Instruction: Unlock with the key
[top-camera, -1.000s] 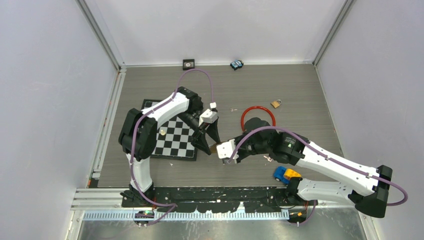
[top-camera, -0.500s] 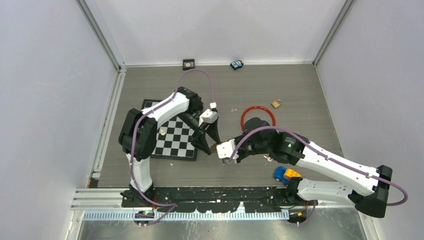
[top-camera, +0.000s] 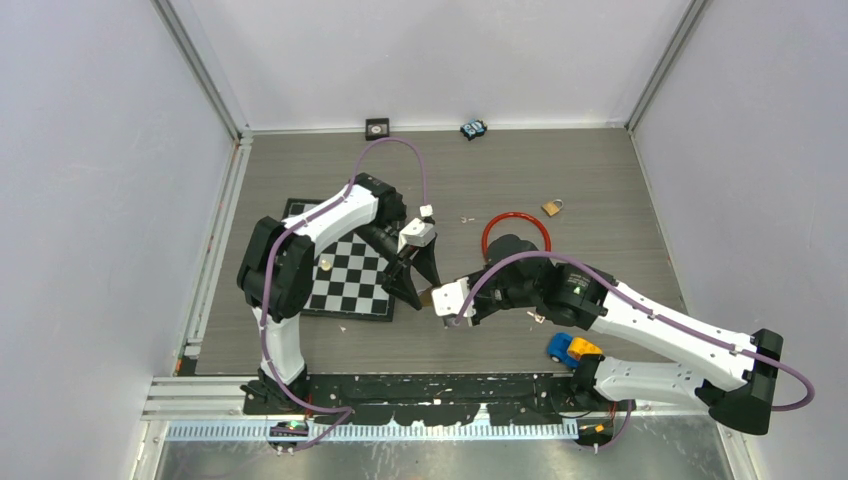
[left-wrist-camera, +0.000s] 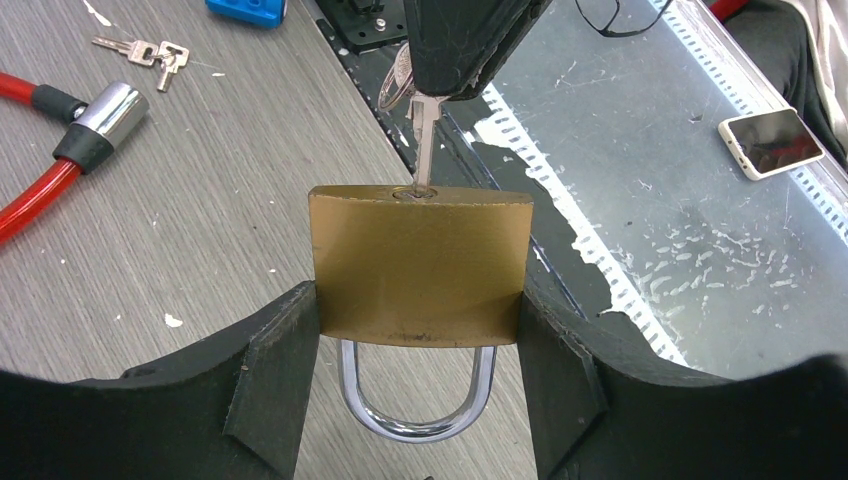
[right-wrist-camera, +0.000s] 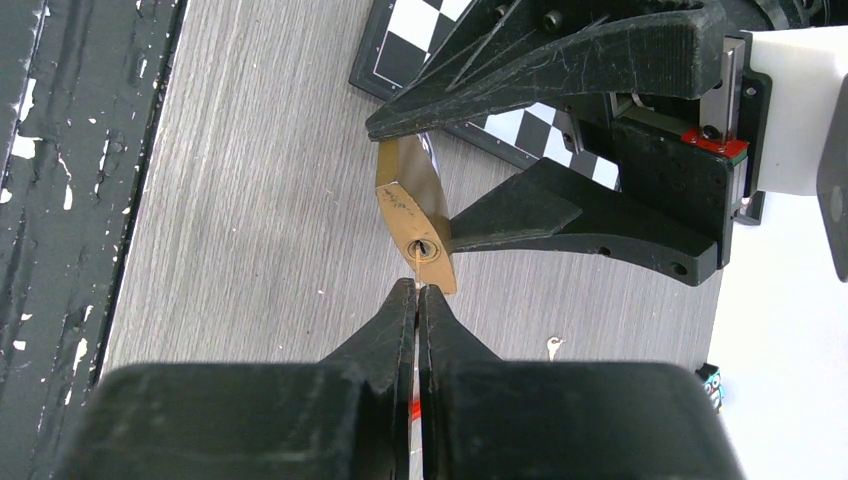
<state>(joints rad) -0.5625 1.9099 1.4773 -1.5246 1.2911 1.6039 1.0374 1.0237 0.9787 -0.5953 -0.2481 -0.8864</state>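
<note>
A brass padlock with a chrome shackle is held above the table, my left gripper shut on its two sides. In the right wrist view the padlock shows its keyhole end. My right gripper is shut on a silver key, whose blade tip stands in the keyhole on the lock's far face. From above, both grippers meet beside the chessboard: the left gripper, the right gripper, the padlock small between them.
A chessboard lies under the left arm. A red cable lock, a second small padlock, loose keys, a blue and yellow toy car and two small items at the back wall lie around.
</note>
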